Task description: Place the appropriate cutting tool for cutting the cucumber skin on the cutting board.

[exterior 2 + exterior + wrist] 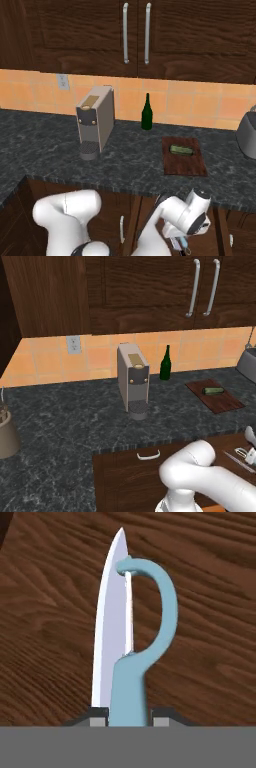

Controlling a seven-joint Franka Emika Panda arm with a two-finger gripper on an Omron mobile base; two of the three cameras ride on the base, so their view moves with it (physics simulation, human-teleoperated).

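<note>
The hand [130,718] grips the peeler [140,647] by its teal handle, low over the open drawer, a knife [107,627] beside it. Next: lift and carry toward 12 o'clock, onto the board [184,157] beside the cucumber [181,149].

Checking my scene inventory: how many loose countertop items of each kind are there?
Coffee machine: 1
Green bottle: 1
Cutting board: 1
Cucumber: 1
Grey canister at left: 1
Grey object at right: 1
Total: 6
</note>
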